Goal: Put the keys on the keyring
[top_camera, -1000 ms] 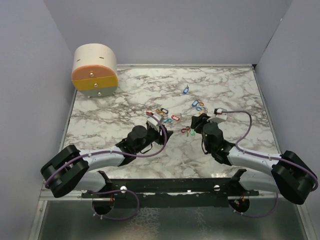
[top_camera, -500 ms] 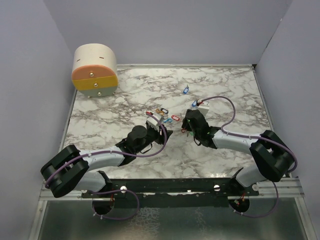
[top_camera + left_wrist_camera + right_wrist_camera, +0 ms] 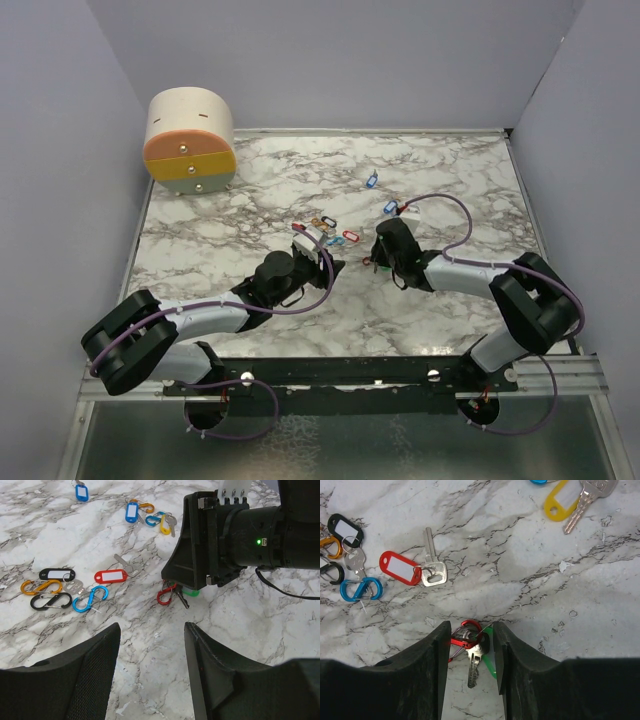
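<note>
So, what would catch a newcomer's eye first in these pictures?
Probably the right tool, low at the middle of the marble table, with its open fingers on either side of a red clip carrying a key. Next, the coloured tags and clips scattered beyond it, then the round box in the far left corner.

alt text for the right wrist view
The right gripper, fingers open, straddles a red carabiner with a silver key and green tag on a marble table. A red tag lies upper left, a yellow tag upper right.
</note>
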### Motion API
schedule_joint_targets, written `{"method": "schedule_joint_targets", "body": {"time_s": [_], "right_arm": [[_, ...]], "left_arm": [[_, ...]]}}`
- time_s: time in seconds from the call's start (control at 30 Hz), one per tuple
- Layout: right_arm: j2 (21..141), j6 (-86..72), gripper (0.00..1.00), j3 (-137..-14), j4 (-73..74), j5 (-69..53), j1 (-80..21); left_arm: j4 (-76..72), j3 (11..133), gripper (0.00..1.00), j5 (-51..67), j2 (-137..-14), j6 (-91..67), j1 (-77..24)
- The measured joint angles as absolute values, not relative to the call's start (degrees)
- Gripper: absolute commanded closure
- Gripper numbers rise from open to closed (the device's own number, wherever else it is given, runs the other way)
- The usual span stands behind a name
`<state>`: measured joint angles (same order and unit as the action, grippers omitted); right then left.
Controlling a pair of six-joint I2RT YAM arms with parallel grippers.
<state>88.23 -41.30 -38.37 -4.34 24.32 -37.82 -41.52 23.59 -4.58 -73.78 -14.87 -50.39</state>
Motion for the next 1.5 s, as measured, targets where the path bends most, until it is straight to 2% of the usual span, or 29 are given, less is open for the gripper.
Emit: {"method": "schedule_joint_targets", "body": {"time_s": [0.2, 0.6, 0.8, 1.13, 1.3, 1.5], "right_arm": [[89.3, -41.3, 0.68, -38.3, -4.6, 22.6, -36.8], [89.4, -41.4, 0.99, -38.1, -5.1, 21.8, -36.2], [88.3, -41.3, 0.99, -37.6, -5.1, 22.3, -36.2], [80.1, -35.2, 0.99, -39.2, -6.2, 28.0, -36.0], [82.3, -31.7, 0.99, -43.4, -7.8, 29.1, -34.9], [91.8, -28.3, 0.99, -51.5, -11.1, 28.9, -32.6]], "left_arm": [[-41.5, 23.6, 0.44, -4.6, -73.8, -14.9, -50.4], [-41.5, 23.6, 0.44, -4.6, -74.0, -14.8, -50.4], [-41.5, 23.6, 0.44, -4.8, -74.1, -14.8, -50.4], [-41.5, 23.6, 0.44, -4.8, -74.3, -14.8, -50.4], [-41.5, 23.6, 0.44, -4.8, -74.5, -14.8, -50.4], [-41.5, 23.6, 0.44, -5.2, -74.5, -14.8, -50.4]]}}
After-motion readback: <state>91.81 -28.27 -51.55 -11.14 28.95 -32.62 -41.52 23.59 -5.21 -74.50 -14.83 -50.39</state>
